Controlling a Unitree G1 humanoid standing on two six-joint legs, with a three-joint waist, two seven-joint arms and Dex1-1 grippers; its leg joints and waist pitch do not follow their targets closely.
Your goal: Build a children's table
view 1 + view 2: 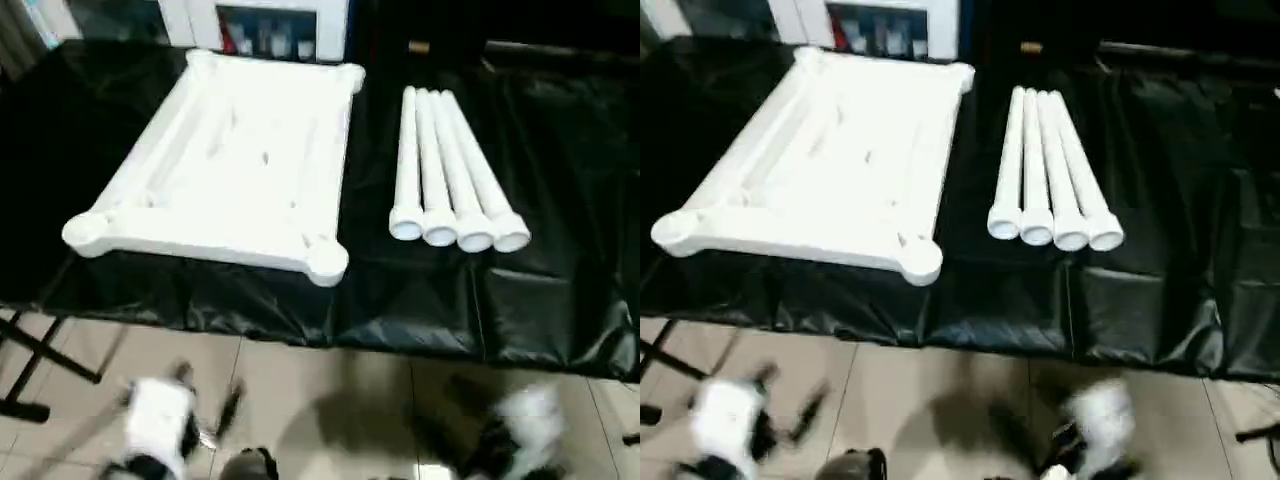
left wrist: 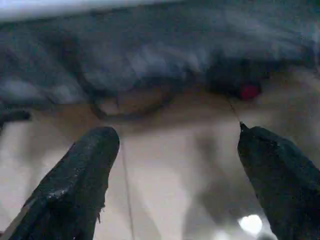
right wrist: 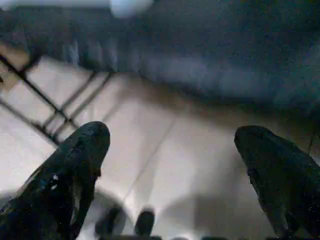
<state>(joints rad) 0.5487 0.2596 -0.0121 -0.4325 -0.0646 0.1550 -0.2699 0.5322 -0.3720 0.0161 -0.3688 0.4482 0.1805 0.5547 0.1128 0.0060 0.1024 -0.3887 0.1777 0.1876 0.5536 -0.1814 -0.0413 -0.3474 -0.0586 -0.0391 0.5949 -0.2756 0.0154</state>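
Assembly is not yet beginning: the tabletop point(image 1: 235, 165) is lying upside down on the black-covered work surface point(image 1: 560, 270), ribbed underside facing up, with all the corner sockets in view standing empty. The four legs point(image 1: 452, 180) are lying side by side, touching one another, well apart from the top on its right, wide ends pointing toward the robot. The left gripper point(image 2: 172, 175) is hanging low over the tiled floor point(image 1: 330, 390) in front of the surface edge, its two black fingers spread wide and holding nothing; the right gripper point(image 3: 172, 175) is doing the same on the other side, likewise spread and empty. Judged step: the reach toward the first leg. The next move is calling for raising an arm above the surface edge, probably the right one since the legs are lying on that side, bringing the spread fingers around one outer leg and separating it from its neighbours before carrying it to a socket.
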